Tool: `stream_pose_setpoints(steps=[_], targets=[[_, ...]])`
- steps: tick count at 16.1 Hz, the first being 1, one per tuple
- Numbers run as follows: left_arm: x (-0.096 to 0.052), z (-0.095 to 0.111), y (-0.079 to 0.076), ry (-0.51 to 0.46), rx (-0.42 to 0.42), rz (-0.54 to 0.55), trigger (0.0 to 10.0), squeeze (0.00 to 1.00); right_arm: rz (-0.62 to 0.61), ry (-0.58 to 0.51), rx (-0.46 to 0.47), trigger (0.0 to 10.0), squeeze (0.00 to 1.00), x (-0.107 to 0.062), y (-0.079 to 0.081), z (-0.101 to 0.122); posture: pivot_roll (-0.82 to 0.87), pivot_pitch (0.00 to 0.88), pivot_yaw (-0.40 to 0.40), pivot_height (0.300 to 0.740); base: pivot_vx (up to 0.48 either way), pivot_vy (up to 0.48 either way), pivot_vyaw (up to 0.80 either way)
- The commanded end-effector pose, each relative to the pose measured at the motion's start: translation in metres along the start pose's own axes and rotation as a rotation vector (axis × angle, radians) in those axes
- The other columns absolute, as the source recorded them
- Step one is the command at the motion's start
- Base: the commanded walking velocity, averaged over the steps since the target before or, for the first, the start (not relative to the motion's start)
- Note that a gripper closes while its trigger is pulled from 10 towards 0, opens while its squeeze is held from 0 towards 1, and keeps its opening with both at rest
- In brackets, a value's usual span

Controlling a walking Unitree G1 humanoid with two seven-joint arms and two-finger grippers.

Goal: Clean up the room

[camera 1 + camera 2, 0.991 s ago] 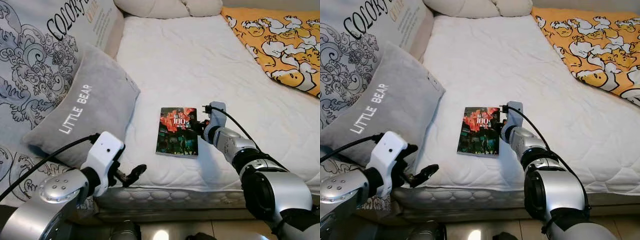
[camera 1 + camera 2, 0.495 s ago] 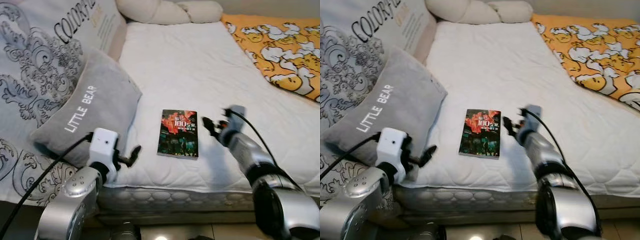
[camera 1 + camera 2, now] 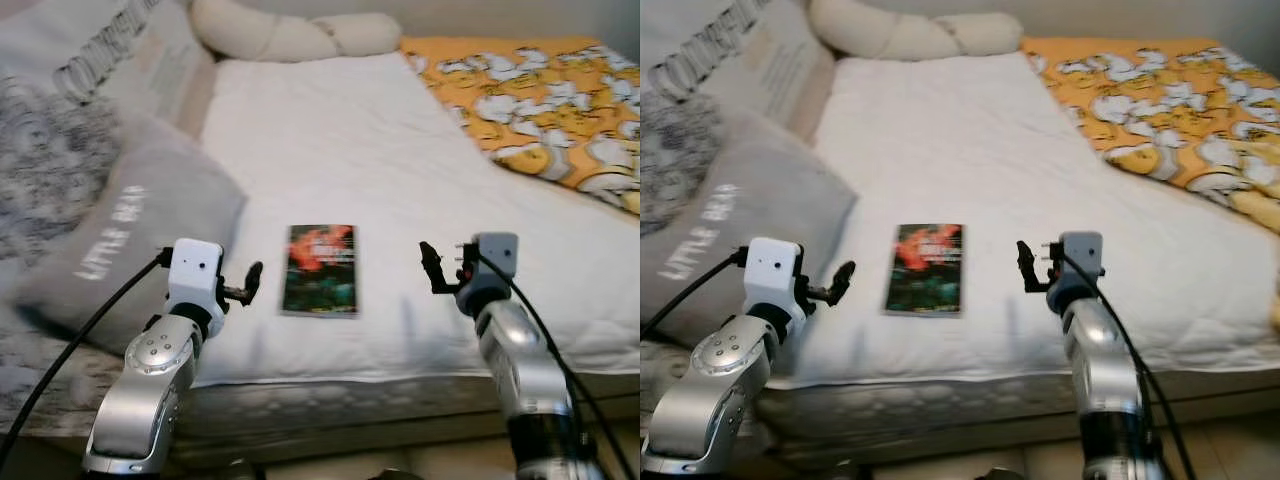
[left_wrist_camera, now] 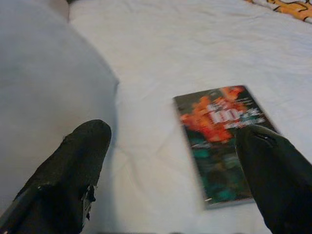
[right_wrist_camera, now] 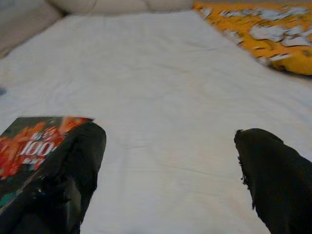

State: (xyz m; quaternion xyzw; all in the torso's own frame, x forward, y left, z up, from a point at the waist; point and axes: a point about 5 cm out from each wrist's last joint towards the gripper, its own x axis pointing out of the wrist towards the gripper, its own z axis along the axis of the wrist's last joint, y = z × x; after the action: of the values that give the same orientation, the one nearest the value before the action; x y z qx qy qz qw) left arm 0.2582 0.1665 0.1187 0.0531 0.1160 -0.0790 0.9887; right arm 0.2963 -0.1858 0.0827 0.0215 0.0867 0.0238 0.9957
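A thin paperback book with a dark cover splashed in red and orange (image 3: 320, 269) lies flat on the white quilted mattress (image 3: 340, 150), near its front edge and roughly midway between the two grippers, touched by neither. The left gripper (image 3: 247, 284) hovers just beside the book's left edge, above the mattress next to the grey rectangular cushion lettered LITTLE BEAR (image 3: 120, 245); its wrist view shows the black fingers (image 4: 68, 175) spread wide with nothing between them. The right gripper (image 3: 432, 268) hangs over bare mattress to the book's right, clearly apart from it, fingers (image 5: 273, 180) likewise wide apart and holding nothing. Behind the grey cushion a large pale pillow printed with grey scrollwork (image 3: 60, 110) leans at the bed's left side. A long cream bolster (image 3: 290, 35) lies across the far end, and an orange blanket patterned with white cartoon figures (image 3: 530, 100) covers the far right corner.

A second ago the right gripper was against the book's right edge; it has since drawn away to the right, leaving the book where it was. The left gripper has moved level from the mattress's front edge to beside the book. The camera has also pulled back and tilted, and the picture is blurred
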Motion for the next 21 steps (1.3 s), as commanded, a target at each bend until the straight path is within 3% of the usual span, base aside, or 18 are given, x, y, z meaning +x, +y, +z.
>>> stream_pose_setpoints(steps=[1,3,7,17,21], targets=[[0.001,0.001,0.002,-0.011,-0.001,0.017,10.0,0.00,-0.035,-0.003,0.015,10.0,1.00,-0.005,-0.004,0.002,-0.03,0.000,0.009,0.740,0.000,-0.435,0.80],[0.000,-0.009,0.008,0.011,-0.009,0.051,10.0,0.00,-0.100,0.022,0.031,10.0,1.00,-0.009,-0.008,0.000,-0.05,0.000,0.011,0.740,0.000,-0.435,0.80],[0.002,-0.011,0.008,0.008,-0.009,0.058,10.0,0.00,-0.084,0.025,0.005,10.0,1.00,-0.010,-0.007,0.007,-0.05,0.000,0.000,0.740,0.000,-0.436,0.77],[0.011,-0.007,0.010,-0.014,-0.001,0.057,10.0,0.00,-0.106,0.063,0.045,10.0,1.00,-0.012,-0.002,-0.001,-0.04,0.000,0.010,0.740,0.000,-0.436,0.00],[0.013,-0.005,0.012,-0.019,0.036,0.054,10.0,0.00,-0.067,0.073,0.075,10.0,1.00,-0.009,0.007,-0.002,-0.03,0.000,0.005,0.740,0.000,-0.438,0.00]])
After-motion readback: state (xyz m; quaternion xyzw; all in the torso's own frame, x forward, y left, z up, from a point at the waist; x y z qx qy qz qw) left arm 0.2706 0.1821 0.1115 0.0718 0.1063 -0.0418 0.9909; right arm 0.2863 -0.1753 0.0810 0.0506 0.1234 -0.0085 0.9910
